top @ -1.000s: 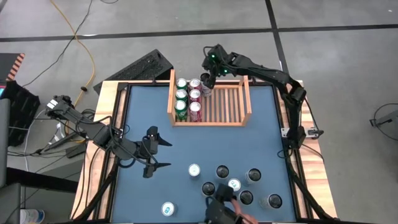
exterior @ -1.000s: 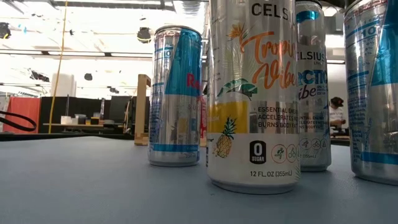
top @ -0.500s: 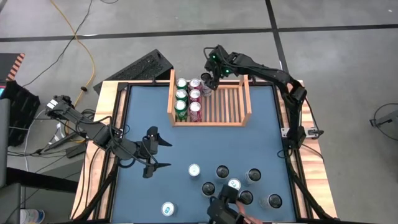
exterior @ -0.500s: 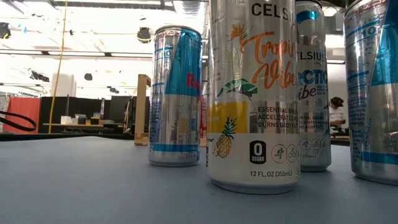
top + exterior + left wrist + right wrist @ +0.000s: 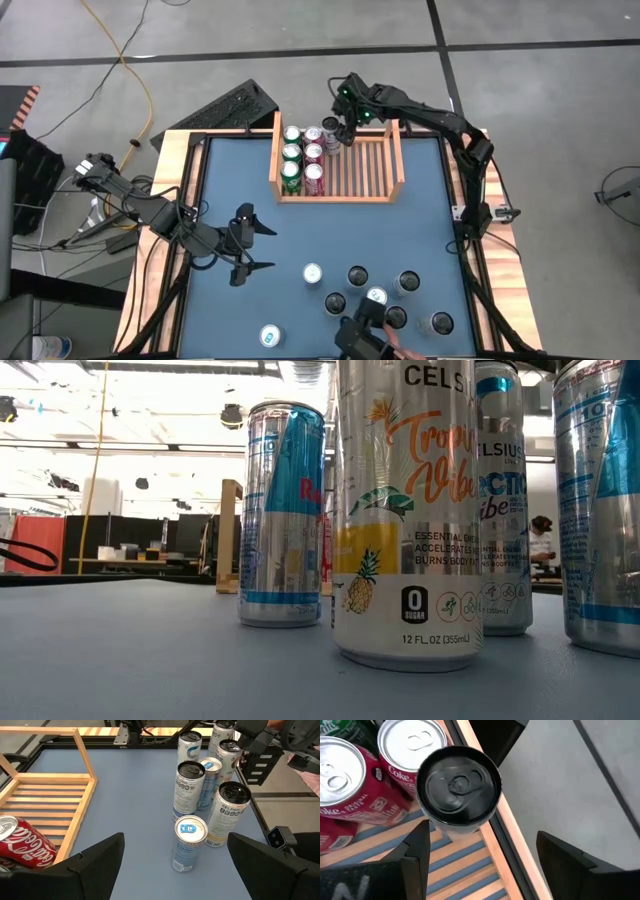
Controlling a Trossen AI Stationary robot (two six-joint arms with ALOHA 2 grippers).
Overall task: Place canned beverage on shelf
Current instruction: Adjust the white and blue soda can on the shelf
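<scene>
1. Right gripper [image 5: 338, 128] hangs over the light-wood slatted shelf [image 5: 396, 160], fingers spread, gripping nothing.
2. The black-topped silver can [image 5: 458, 787] stands in the shelf's far edge beside red Coke cans [image 5: 400, 755].
3. Left gripper [image 5: 250, 245] waits over the blue table, fingers wide, empty.

The light-wood slatted shelf [image 5: 385, 170] sits at the blue table's [image 5: 420, 230] far edge. Below the right end effector [image 5: 340, 128], a black-topped can [image 5: 458, 784] stands inside the shelf's back wall, beside red cola cans [image 5: 342, 795]. Loose silver cans [image 5: 377, 297] cluster well beyond the left end effector [image 5: 252, 247].
</scene>
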